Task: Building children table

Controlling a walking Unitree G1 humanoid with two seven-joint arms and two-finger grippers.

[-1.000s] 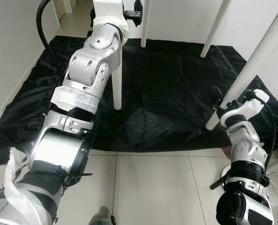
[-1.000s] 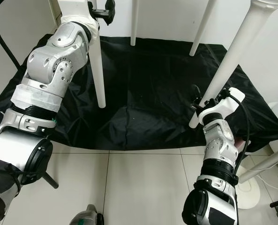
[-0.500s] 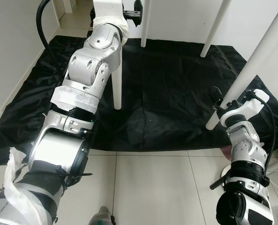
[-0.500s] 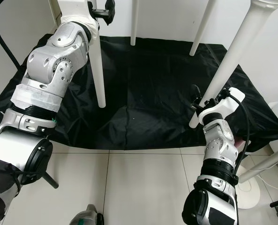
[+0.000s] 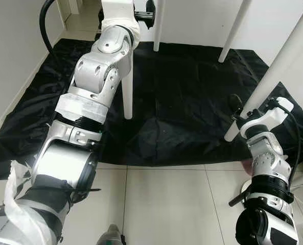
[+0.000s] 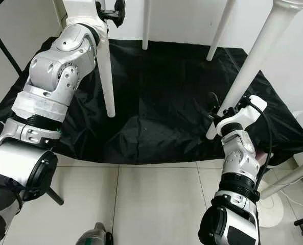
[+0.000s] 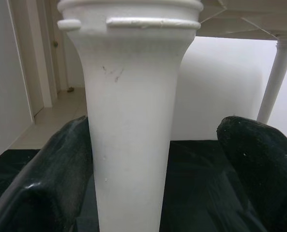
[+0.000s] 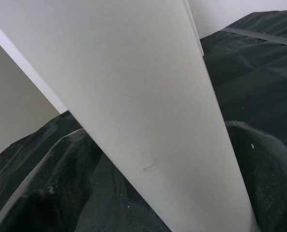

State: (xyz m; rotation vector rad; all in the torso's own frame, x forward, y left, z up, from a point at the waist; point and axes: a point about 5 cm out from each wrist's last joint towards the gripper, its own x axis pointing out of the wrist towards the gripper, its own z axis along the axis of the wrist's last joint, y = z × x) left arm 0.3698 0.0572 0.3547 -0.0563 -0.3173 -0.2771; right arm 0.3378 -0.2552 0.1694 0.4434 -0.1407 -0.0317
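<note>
Nothing moved since earlier frame; left gripper open around white table leg upper left, right gripper open astride leg at right, both on black sheet

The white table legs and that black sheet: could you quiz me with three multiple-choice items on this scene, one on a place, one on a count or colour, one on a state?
1. Where is the right tool?
A. at the near right leg, low down
B. on the tiles
C. at a far leg

2. How many white legs stand on the black sheet?
A. two
B. three
C. four

3. How does the left tool stand to its leg?
A. fingers either side of it, a gap on one side
B. away from it
C. lying on the sheet

Answers:
1 A: the eye views show it beside that leg's lower end.
2 C: two near, two far.
3 A: the left wrist view shows the leg between the fingers.
</note>
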